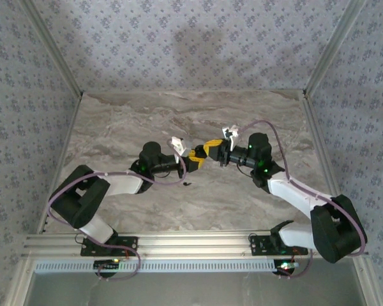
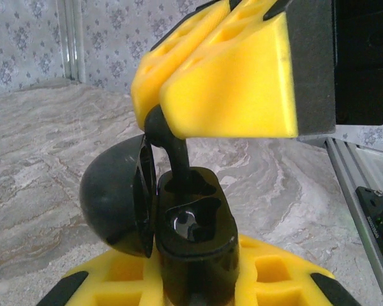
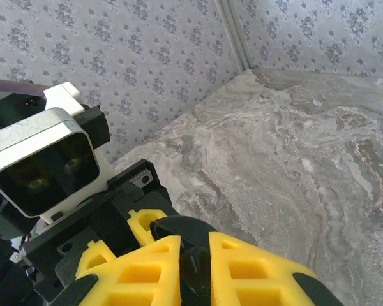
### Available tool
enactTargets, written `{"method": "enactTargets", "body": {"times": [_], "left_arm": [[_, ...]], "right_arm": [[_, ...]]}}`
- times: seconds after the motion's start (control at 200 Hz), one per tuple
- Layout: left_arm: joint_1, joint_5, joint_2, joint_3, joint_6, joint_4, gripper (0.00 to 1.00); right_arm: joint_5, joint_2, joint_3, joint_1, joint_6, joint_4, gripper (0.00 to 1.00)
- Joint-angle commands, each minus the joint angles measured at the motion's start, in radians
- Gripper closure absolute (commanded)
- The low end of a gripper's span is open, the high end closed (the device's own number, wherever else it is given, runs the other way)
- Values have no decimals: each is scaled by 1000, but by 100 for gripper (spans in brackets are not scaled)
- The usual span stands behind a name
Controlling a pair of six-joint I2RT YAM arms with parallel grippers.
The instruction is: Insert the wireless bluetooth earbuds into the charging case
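Two arms meet over the middle of the marbled surface point(image 1: 147, 121), their yellow tips almost touching. The left fingers point(image 2: 268, 274), two of them, are clamped on the one charging case point(image 2: 195, 255), a black shell held off the surface and upright, with its domed lid point(image 2: 115, 204) swung open to the left. Inside the case there are two wells. The nearer well point(image 2: 188, 223) is empty and shows a shiny contact at its bottom. The right fingers point(image 2: 230, 83), also two, come in from above and are pinched together on one black earbud point(image 2: 172, 153), gripping its bud end. Its stem points down and reaches into the farther well, with the bud above the rim. From the right wrist, the same earbud point(image 3: 193, 268) shows as a dark sliver squeezed between the two yellow pads. One tiny black piece point(image 1: 187, 185) lies on the surface just near of the left fingers, too small to tell what it is.
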Motion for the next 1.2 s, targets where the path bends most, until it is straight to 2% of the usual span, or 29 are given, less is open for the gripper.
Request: {"method": "enactTargets", "body": {"times": [0.0,0.145,0.38,0.909,1.194], "left_arm": [[14,0,-64,11,-10,155,86],[14,23,-77,9,-11,162,86],[14,58,-75,20,-7,152,86],[6,157,-98,44,41,79,86],[6,162,-119,41,46,73,86]], "right_arm": [[-74,-26,-41,-1,-19,-91,82],[-79,-39,-36,-13,-24,-106,82],[-154,-27,-11,-9,-46,-122,82],[-262,-23,61,-19,-248,-383,81],[-298,-55,62,-56,-305,-434,80]]}}
